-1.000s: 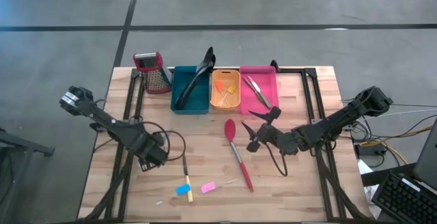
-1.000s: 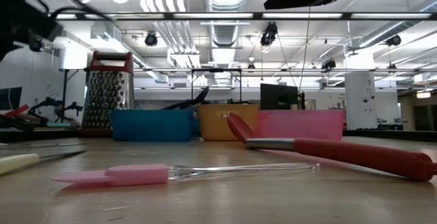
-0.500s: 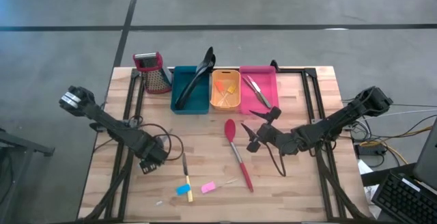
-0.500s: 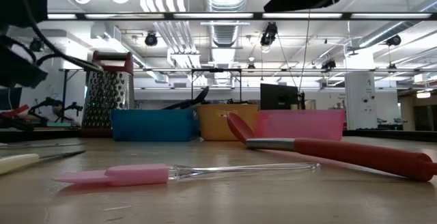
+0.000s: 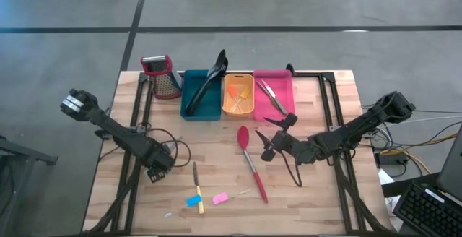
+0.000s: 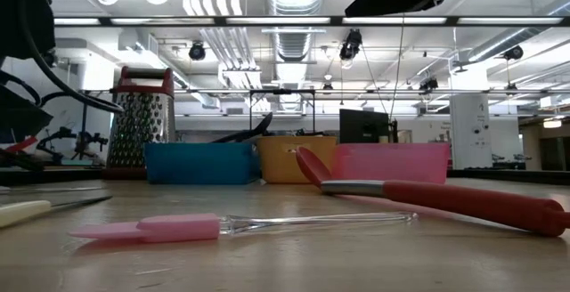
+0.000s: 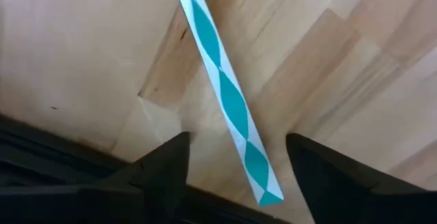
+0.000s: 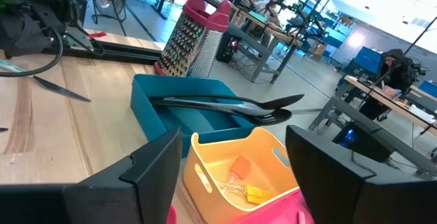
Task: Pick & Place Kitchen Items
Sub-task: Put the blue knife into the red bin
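A teal-and-white striped stick (image 7: 229, 98) lies flat on the wood. My left gripper (image 7: 237, 141) points down over it, open, with one finger on each side of its near end and neither touching it. In the high view my left gripper (image 5: 157, 170) hides the stick. A red spoon (image 5: 251, 163) lies at mid-table. Beside it are a yellow-handled knife (image 5: 195, 185), a blue piece (image 5: 193, 201) and a pink spatula (image 6: 160, 228). My right gripper (image 5: 270, 140) hovers open and level to the right of the spoon's bowl, holding nothing.
Along the far edge stand a metal grater (image 5: 164, 76), a teal bin (image 5: 202, 100) with black utensils, an orange bin (image 5: 239, 97) with small pieces and a pink bin (image 5: 273, 92) with metal tools. Black cables (image 5: 180, 150) loop beside my left gripper.
My left gripper has come down toward the table and shifted a little toward its left near corner, tipping to point more steeply down. My right arm has kept still.
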### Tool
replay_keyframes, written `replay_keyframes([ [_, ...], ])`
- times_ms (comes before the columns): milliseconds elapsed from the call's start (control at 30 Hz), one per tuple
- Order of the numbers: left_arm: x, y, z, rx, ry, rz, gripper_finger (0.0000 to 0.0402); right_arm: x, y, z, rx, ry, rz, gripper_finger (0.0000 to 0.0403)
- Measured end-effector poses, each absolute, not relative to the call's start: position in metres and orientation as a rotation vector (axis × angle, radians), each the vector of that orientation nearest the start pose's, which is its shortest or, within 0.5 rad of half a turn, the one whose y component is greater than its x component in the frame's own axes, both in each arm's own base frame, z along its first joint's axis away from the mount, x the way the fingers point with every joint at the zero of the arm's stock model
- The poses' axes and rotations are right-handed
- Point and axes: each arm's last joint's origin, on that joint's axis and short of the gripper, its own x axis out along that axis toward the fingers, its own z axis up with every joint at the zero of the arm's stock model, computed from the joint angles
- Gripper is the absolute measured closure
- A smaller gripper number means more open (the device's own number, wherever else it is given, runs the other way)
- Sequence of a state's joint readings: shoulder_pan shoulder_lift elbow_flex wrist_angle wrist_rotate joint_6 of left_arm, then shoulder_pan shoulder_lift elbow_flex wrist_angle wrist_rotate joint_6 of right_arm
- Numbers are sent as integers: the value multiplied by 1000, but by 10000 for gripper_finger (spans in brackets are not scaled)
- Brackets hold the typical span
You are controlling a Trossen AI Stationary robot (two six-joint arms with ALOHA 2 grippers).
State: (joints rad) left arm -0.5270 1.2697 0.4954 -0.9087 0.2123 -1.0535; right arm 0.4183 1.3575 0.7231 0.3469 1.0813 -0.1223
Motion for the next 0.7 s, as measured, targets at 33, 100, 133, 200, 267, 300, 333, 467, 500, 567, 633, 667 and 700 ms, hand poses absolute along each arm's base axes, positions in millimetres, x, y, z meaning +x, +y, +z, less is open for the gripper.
replay_keyframes([
  [33, 125, -79, 131, -492, 1760, 376, 161, 262, 88, 242, -317, 255, -646, 154],
  [100, 124, -79, 130, -489, 1757, 378, 190, 262, 88, 242, -317, 255, -646, 162],
  [133, 124, -79, 129, -487, 1756, 379, 208, 262, 88, 242, -317, 255, -646, 166],
  [200, 124, -79, 129, -479, 1753, 367, 248, 262, 88, 242, -319, 256, -645, 173],
  [267, 125, -79, 129, -464, 1749, 352, 291, 262, 88, 242, -323, 257, -645, 178],
  [300, 125, -78, 129, -457, 1745, 352, 315, 262, 88, 242, -323, 257, -645, 181],
  [333, 125, -78, 129, -449, 1743, 348, 337, 262, 88, 242, -324, 257, -645, 183],
  [467, 127, -75, 129, -417, 1739, 315, 365, 262, 88, 242, -324, 258, -645, 191],
  [500, 128, -74, 129, -411, 1738, 307, 365, 262, 88, 242, -325, 258, -645, 192],
  [567, 130, -72, 130, -394, 1727, 292, 365, 262, 88, 242, -325, 258, -645, 196],
  [633, 135, -71, 134, -380, 1710, 279, 365, 262, 88, 242, -325, 258, -645, 199],
  [667, 138, -71, 137, -374, 1704, 268, 365, 262, 88, 242, -325, 258, -645, 201],
  [700, 140, -71, 140, -367, 1700, 257, 365, 262, 88, 242, -325, 258, -645, 202],
])
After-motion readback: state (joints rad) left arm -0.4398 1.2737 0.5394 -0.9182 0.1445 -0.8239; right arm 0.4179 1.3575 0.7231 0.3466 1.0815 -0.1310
